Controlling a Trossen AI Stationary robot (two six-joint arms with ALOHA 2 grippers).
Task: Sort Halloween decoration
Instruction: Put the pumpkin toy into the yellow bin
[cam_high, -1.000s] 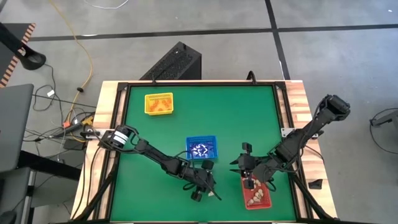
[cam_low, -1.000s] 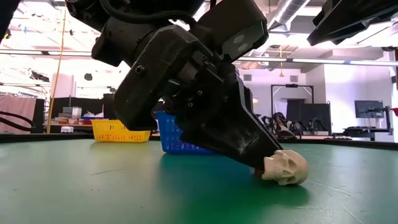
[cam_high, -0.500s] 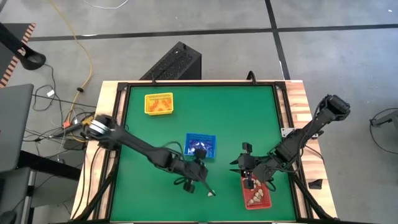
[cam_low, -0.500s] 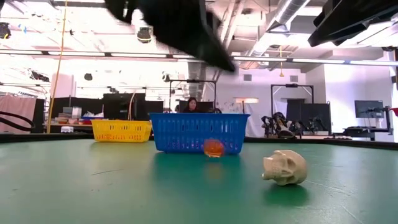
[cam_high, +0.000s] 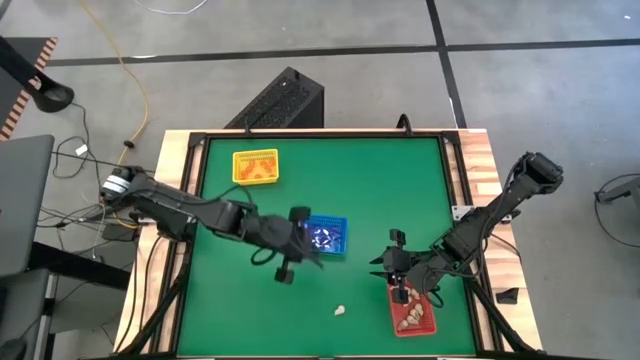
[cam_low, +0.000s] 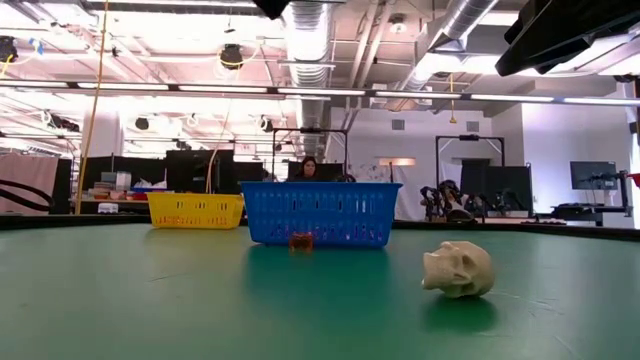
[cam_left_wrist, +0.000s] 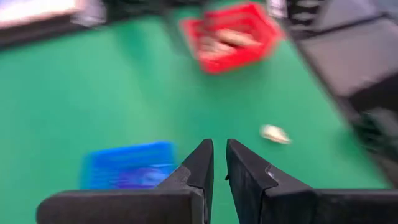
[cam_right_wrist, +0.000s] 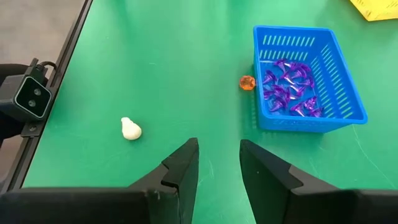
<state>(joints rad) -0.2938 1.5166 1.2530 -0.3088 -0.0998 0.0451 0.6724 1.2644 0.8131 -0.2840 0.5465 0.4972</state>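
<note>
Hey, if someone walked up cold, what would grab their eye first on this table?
Probably the cream skull lying alone on the green mat, near the front edge. Next, the blue tray at mid-table, full of purple trinkets, with one small orange piece loose on the mat just outside its wall. The red tray sits at the front right corner.

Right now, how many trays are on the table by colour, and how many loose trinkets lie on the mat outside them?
Yellow tray: 1
Blue tray: 1
Red tray: 1
Loose skull: 1
Loose orange trinket: 1
Total: 5
</note>
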